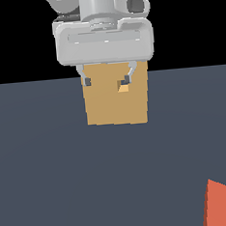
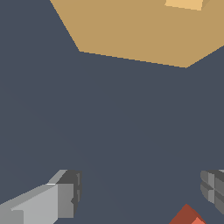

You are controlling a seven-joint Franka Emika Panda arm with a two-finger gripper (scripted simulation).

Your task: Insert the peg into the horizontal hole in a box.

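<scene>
While the Panda arm hangs over the dark slate-grey floor (image 1: 66, 162), its gripper (image 1: 107, 80) sits high in the exterior view, in front of the upper part of the box (image 1: 115, 105), with the pale grey hand body above it. Both fingertips (image 1: 87, 81) point downward and stand well apart; nothing lies between them, so the jaws are spread wide and hold nothing. The wrist view confirms this: one finger (image 2: 61, 199) and the other finger appear at opposite sides of that picture with only bare floor between them. The box is a plain tan block resting on the floor, its flat face turned toward the exterior camera. The horizontal hole (image 1: 123, 87) shows as a small square opening in the upper part of that face, toward the exterior view's right, just beside one fingertip as seen from that camera. The peg (image 1: 221, 206) lies well apart from the box, near the lower corner on the exterior view's right; only its orange-red end is visible, cut off by the picture edge. In the wrist view the orange-red end (image 2: 188, 215) appears at the picture edge, near one finger and not touching it, while the box (image 2: 144, 30) fills the far side.
</scene>
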